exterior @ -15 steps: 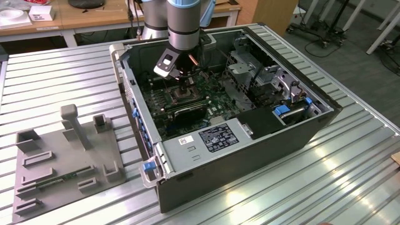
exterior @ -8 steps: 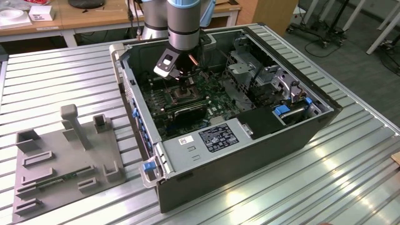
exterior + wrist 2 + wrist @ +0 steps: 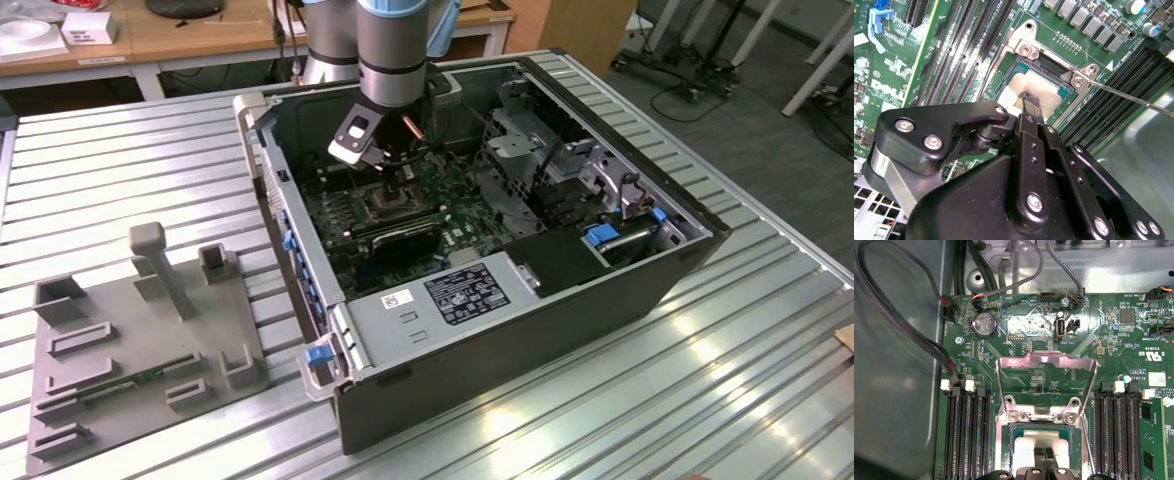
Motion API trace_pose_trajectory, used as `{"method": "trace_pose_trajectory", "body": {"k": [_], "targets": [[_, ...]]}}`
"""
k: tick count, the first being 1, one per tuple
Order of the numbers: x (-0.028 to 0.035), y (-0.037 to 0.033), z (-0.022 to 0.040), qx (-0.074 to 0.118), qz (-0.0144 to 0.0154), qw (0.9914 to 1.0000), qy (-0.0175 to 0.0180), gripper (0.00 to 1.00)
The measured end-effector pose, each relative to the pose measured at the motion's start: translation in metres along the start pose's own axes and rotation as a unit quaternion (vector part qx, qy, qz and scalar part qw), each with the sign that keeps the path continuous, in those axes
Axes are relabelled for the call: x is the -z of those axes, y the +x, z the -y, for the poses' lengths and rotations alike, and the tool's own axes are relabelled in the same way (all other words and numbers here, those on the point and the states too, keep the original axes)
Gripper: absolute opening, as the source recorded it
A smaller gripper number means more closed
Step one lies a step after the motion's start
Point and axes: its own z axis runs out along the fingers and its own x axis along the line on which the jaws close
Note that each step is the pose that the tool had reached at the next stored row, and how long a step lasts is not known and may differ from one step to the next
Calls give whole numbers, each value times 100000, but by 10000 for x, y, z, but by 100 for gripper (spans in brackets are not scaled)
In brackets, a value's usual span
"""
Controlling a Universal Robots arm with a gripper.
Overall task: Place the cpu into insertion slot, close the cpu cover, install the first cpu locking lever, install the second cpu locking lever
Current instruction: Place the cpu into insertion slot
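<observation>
1 arm (image 3: 387, 60) in the exterior view, reaching down into an open computer case (image 3: 534, 330) on a slatted metal bench (image 3: 747, 330). Fingers (image 3: 396, 188) low over the green motherboard (image 3: 461, 215), right at the insertion slot (image 3: 387, 205). Grey fixture tray (image 3: 134, 340) with upright holders on the bench at the exterior view's left, well apart from the case.

Next, the second wrist view: black linkages in front, and beyond them the fingers (image 3: 1029, 107) drawn together into 1 narrow tip, clamped on nothing. Tip at the pale grey face of the cpu (image 3: 1051, 85); touching or just above, cannot tell. Cpu lying flat inside the insertion slot (image 3: 1004, 65), silvery rim around it. 1 thin wire locking lever (image 3: 1134, 97) running out from a screw post at the slot's corner, across the long black memory slots (image 3: 964, 60).

Last, the first wrist view: cpu cover (image 3: 1046, 358) raised open on its hinge with 2 screws at its foot, board visible through its square window, not down over the chip. Cpu (image 3: 1029, 445) seated in the insertion slot (image 3: 1004, 440) under the dark tip of the fingers (image 3: 1046, 460). Locking lever (image 3: 1086, 440) upright just beside the slot, not latched. Black memory slots (image 3: 966, 430) on both sides, 1 green memory stick (image 3: 1149, 435) seated among them. Round coin battery (image 3: 985, 324) and dark cables (image 3: 904, 325) farther up the board.
</observation>
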Motion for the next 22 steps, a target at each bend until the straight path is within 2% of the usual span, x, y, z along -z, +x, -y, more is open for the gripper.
{"method": "trace_pose_trajectory", "body": {"k": [7,19,22], "targets": [[118,0,-5,6,93,100000,64,11],[364,6,-20,12,185,100000,67,11],[403,7,-22,13,200,100000,66,11]]}}
